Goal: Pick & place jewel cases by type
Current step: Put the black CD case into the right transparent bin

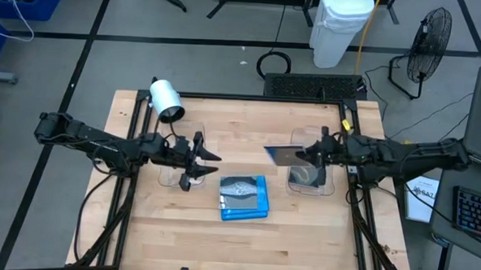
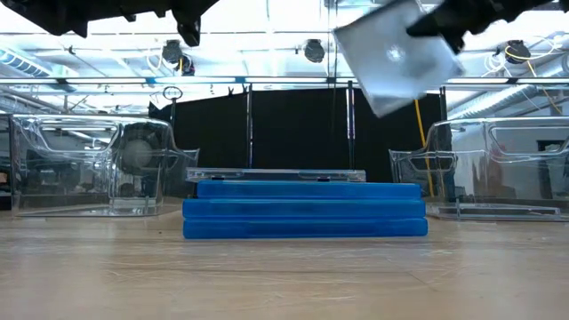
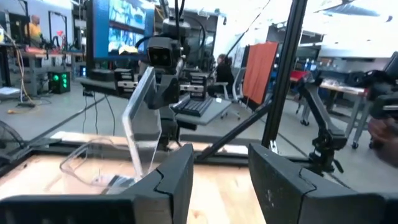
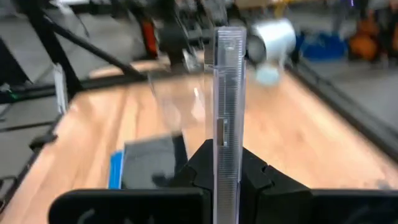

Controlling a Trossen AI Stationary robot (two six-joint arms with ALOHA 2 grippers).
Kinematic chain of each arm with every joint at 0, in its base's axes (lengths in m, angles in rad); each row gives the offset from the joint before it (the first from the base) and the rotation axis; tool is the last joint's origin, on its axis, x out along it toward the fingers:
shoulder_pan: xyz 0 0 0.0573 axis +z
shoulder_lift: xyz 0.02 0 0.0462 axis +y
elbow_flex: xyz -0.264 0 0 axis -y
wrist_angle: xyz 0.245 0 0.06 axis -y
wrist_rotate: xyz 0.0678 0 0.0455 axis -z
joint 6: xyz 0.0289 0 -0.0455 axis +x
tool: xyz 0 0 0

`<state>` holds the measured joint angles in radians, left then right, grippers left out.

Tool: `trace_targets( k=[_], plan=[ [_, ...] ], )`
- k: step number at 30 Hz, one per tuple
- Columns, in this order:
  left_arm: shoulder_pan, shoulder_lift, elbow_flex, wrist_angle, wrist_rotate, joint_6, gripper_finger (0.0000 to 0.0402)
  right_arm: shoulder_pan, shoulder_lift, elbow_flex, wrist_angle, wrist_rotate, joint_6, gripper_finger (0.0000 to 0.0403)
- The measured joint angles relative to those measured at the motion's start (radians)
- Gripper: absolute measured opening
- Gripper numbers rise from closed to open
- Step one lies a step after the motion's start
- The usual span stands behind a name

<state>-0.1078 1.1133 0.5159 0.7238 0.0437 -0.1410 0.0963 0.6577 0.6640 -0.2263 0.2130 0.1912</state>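
The right gripper [image 1: 311,157] pinches a clear jewel case [image 1: 284,155] aloft beside the right clear tub [image 1: 329,188], likely its destination, while the left gripper [image 1: 209,156], open and empty, hovers near the blue-case stack [image 1: 244,199] mid-table.

overhead, table-level, two wrist views
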Motion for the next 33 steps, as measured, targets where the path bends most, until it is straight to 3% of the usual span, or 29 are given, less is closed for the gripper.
trace_targets(
  k=[6, 13, 21, 23, 33],
  plan=[
    [0.000, 0.000, 0.000, -0.060, 0.000, -0.012, 0.0159, 0.043, -0.030, 0.000, -0.226, 0.102, 0.181, 0.0016],
    [0.000, 0.000, 0.000, -0.076, 0.000, -0.019, 0.0159, 0.043, -0.049, 0.001, -0.338, 0.105, 0.304, 0.0016],
    [0.000, 0.000, 0.000, -0.079, 0.000, -0.019, 0.0159, 0.044, -0.087, 0.001, -0.134, -0.052, 0.260, 0.0016],
    [0.000, 0.000, 0.000, -0.079, 0.000, -0.020, 0.0159, 0.043, -0.099, 0.027, -0.171, -0.056, 0.257, 0.0016],
    [0.000, 0.000, 0.000, -0.081, 0.000, -0.020, 0.0159, 0.043, -0.058, 0.361, -0.627, 0.188, 0.275, 0.0016]
  ],
)
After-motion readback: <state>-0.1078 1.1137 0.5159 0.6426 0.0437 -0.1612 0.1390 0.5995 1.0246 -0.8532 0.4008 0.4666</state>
